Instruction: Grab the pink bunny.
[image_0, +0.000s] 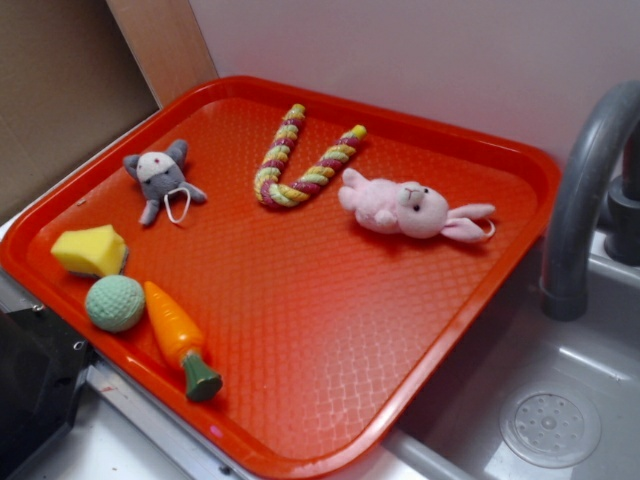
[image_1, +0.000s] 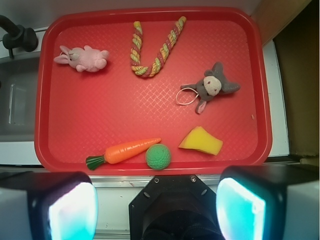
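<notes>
The pink bunny lies on its side at the far right of the red tray, ears pointing toward the sink. In the wrist view the bunny is at the tray's top left corner. My gripper is open and empty, its two fingers wide apart, high above the tray's near edge and far from the bunny. The gripper does not show in the exterior view.
On the tray lie a grey plush with a white face, a striped rope toy, a toy carrot, a green ball and a yellow wedge. A sink with a grey faucet is right of the tray.
</notes>
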